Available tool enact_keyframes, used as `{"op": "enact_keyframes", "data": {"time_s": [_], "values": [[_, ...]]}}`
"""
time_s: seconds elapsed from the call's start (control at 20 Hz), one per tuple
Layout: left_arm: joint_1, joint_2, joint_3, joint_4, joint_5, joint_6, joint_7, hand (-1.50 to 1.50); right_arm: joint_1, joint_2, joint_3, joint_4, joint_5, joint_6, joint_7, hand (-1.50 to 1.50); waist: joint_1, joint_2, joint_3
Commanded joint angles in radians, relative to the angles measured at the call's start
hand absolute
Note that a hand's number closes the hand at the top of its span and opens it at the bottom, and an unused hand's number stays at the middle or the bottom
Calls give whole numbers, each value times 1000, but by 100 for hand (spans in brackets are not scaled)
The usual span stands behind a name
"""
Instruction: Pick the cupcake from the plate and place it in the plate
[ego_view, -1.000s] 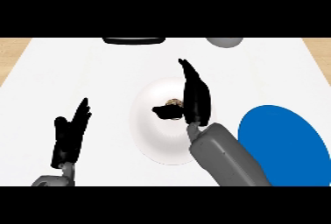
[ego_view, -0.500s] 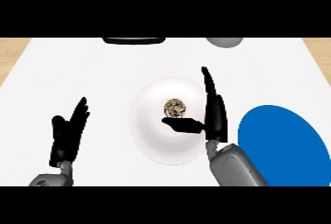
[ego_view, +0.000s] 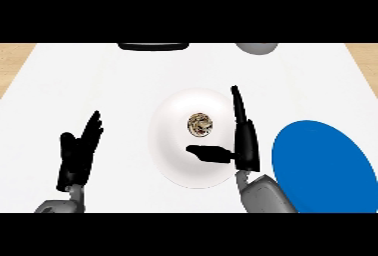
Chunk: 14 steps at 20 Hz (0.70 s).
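Resting at lower left, the left hand (ego_view: 80, 152) has its fingers straight; the cupcake (ego_view: 199, 124) sits mid-frame on the white plate (ego_view: 173, 165), probably light and squishy, so grab its sides; the right hand (ego_view: 242, 142) is spread open just beside it; the blue plate (ego_view: 325, 167) waits right.
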Motion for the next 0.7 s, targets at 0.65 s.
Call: {"op": "enact_keyframes", "data": {"time_s": [0.65], "values": [[-20, -25, 41, 12, -21, -38, 21, 0, 3, 2, -13, 88, 120, -92, 91, -150, -3, 0, 0]]}}
